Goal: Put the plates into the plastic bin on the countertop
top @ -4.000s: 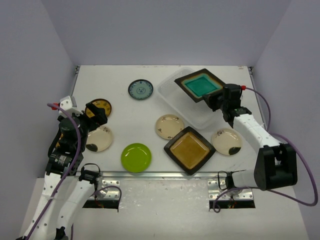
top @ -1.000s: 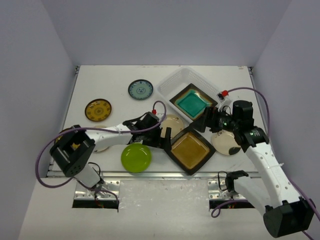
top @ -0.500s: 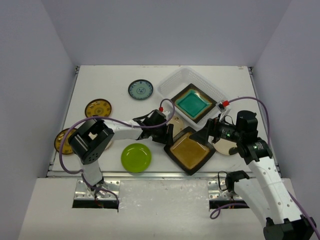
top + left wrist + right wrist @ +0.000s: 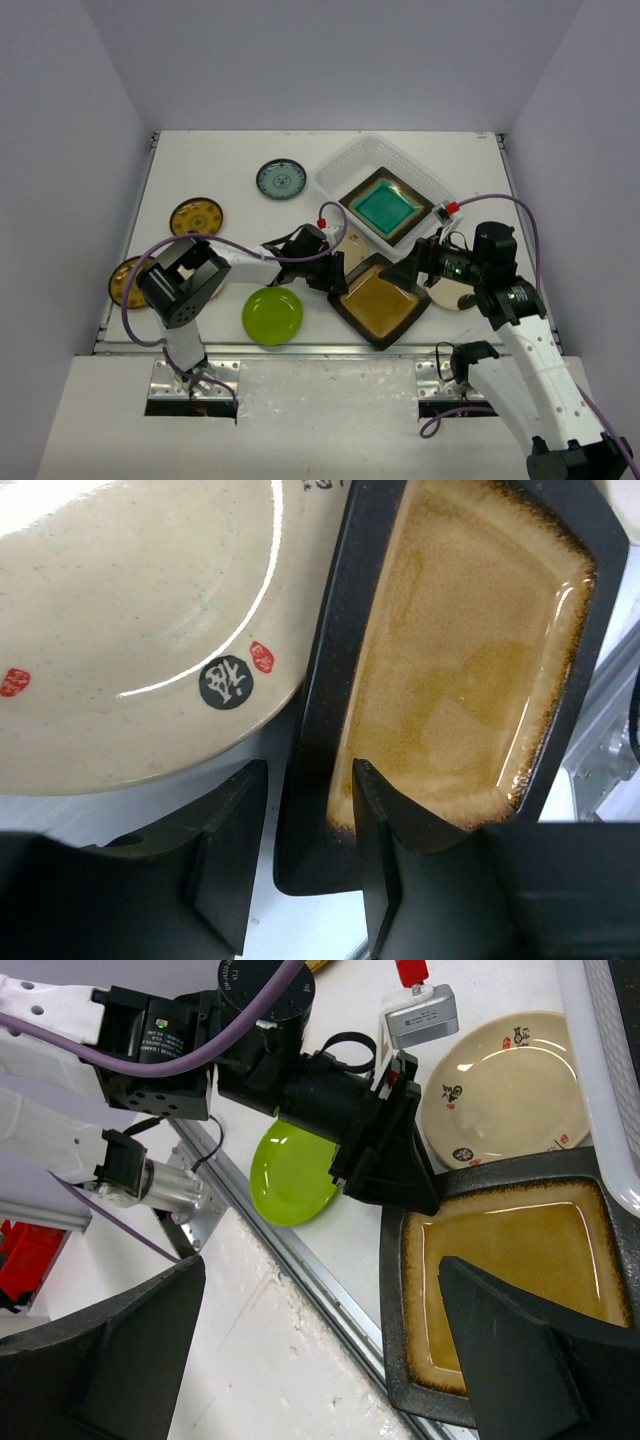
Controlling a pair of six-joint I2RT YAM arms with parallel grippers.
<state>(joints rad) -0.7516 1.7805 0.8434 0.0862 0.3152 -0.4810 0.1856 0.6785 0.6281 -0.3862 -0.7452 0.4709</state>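
Surface: white countertop (image 4: 230, 160), pale lavender walls around it.
Writing: cream plate (image 4: 120, 630) has a black round seal (image 4: 226, 683) with one character, plus red stamps; not legible.
Plastic bin (image 4: 345, 165): back right of centre, teal square plate (image 4: 383, 207) inside.
Brown square plate (image 4: 378, 297): on the countertop just in front of the bin.
Left gripper (image 4: 310, 780): jaws partly apart, astride the brown plate's rim beside the cream plate; sliver of gap at the outer finger.
Right gripper (image 4: 320, 1270): jaws wide apart over the brown plate's right side, holding nothing.
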